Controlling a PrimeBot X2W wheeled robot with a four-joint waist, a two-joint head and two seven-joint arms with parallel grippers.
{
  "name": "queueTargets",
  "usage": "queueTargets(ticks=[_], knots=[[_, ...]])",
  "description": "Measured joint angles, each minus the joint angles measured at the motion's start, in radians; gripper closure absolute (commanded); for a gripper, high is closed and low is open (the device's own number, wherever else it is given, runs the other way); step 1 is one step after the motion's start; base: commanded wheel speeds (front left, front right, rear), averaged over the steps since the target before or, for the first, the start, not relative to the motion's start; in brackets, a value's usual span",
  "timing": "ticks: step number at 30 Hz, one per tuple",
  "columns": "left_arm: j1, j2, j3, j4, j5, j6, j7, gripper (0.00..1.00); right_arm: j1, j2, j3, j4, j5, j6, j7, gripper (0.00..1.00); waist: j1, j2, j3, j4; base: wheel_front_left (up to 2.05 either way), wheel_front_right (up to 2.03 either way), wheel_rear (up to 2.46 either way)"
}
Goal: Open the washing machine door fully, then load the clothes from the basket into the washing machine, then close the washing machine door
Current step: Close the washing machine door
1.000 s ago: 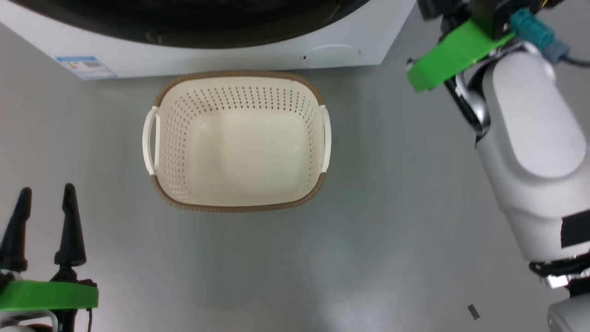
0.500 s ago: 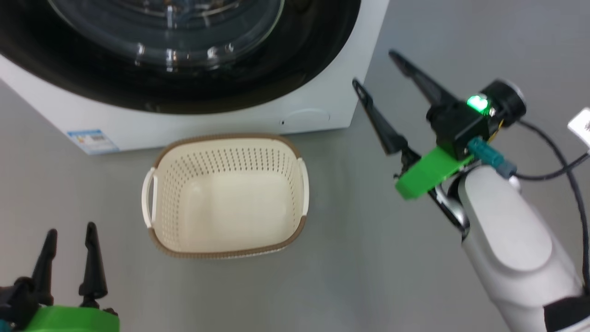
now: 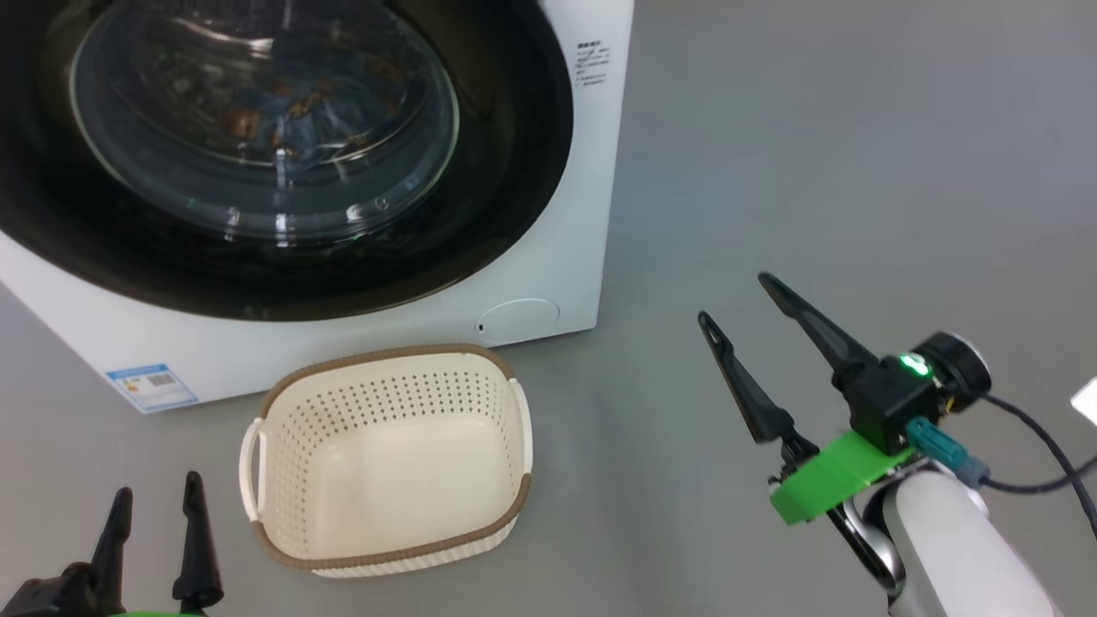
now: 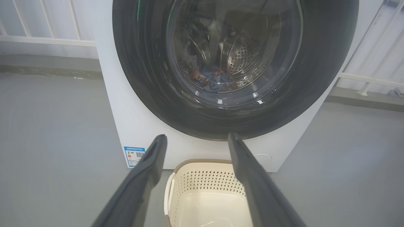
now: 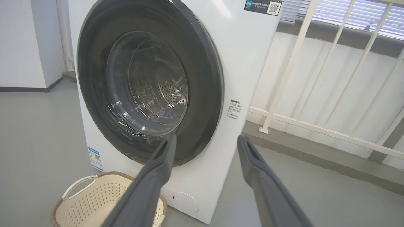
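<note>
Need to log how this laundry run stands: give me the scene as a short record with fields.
door: washing machine door shut on the washing machine
drum: clothes visible through the door
basket: basket empty, on the floor in front of the machine
left: left claw open, holding nothing
right: right claw open, holding nothing, to the machine's right

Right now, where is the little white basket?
In the head view, the basket sits on the floor just in front of the washing machine, low and left of centre, near the left gripper.
</note>
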Motion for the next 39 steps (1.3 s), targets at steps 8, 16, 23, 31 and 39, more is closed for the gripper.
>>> queueTargets(ticks=[8, 16, 23, 31, 39], knots=[[0.018, -0.012, 0.008, 0.001, 0.002, 0.000, 0.000, 0.00, 0.206, 0.061, -0.121, -0.077, -0.004, 0.000, 0.000, 0.00, 0.0000, 0.0000, -0.033, -0.023, 0.00, 0.00, 0.00], [0.021, -0.014, 0.007, 0.001, 0.009, 0.000, 0.000, 0.00, 0.295, 0.102, -0.201, -0.081, -0.020, 0.000, 0.000, 0.00, 0.0000, 0.0000, -0.029, -0.020, 0.00, 0.00, 0.00], [0.021, -0.014, 0.009, -0.001, 0.011, 0.000, 0.000, 0.00, 0.341, 0.130, -0.247, -0.081, -0.021, 0.000, 0.000, 0.00, 0.0000, 0.0000, -0.027, -0.019, 0.00, 0.00, 0.00], [0.026, -0.015, 0.010, -0.004, 0.012, 0.000, 0.000, 0.00, 0.380, 0.152, -0.275, -0.080, -0.021, 0.000, 0.005, 0.00, 0.0000, 0.0000, -0.029, -0.016, 0.00, 0.00, 0.00], [0.035, -0.015, 0.011, -0.007, 0.012, 0.000, 0.000, 0.00, 0.380, 0.159, -0.283, -0.081, -0.022, 0.000, 0.005, 0.00, 0.0000, 0.0000, -0.023, -0.015, 0.00, 0.00, 0.00]])
